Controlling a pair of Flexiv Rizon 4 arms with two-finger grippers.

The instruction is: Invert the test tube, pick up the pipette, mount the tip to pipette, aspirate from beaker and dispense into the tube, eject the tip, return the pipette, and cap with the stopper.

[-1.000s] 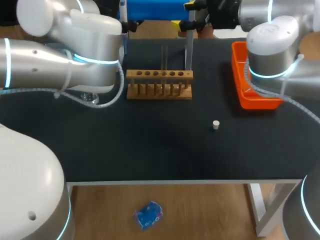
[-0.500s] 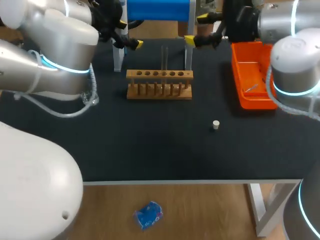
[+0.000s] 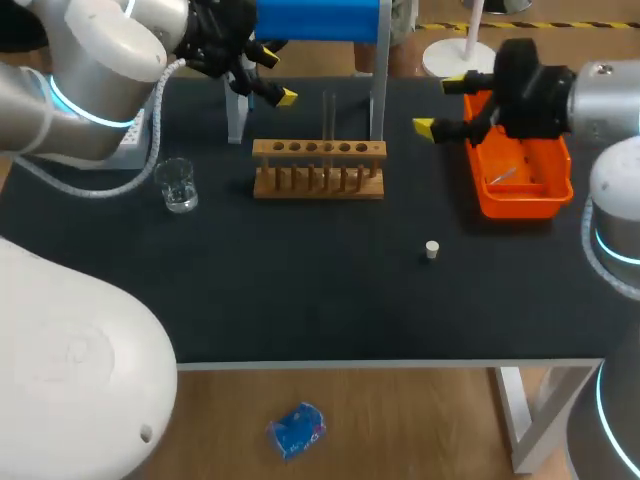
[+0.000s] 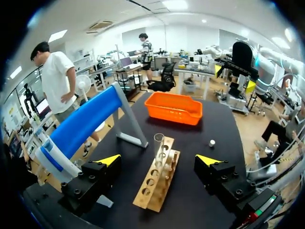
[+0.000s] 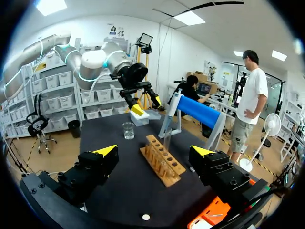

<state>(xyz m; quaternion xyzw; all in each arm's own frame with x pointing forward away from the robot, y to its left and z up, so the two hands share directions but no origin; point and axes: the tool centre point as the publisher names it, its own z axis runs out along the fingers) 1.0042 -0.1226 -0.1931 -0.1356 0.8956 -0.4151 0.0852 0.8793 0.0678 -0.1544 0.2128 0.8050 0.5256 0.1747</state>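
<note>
Far left, the left gripper [image 3: 273, 72] is held over the table's back edge, fingers spread wide, nothing gripped. One clear glass beaker [image 3: 178, 185] is seen on the matte black table [image 3: 300, 290]; liquid in it cannot be made out. A smooth blue cylinder [image 3: 318, 18] is carried on grey legs behind one wooden rack [image 3: 318, 170]. In the rack, one clear test tube [image 3: 328, 115] is stood upright, mouth up. One small pale round stopper [image 3: 431, 250] is seen lying apart on the tabletop. The right gripper [image 3: 440, 105] is parted too and empty. Beside it is one orange plastic tray [image 3: 520, 208], with a slim pale piece [image 3: 500, 177] lying inside.
</note>
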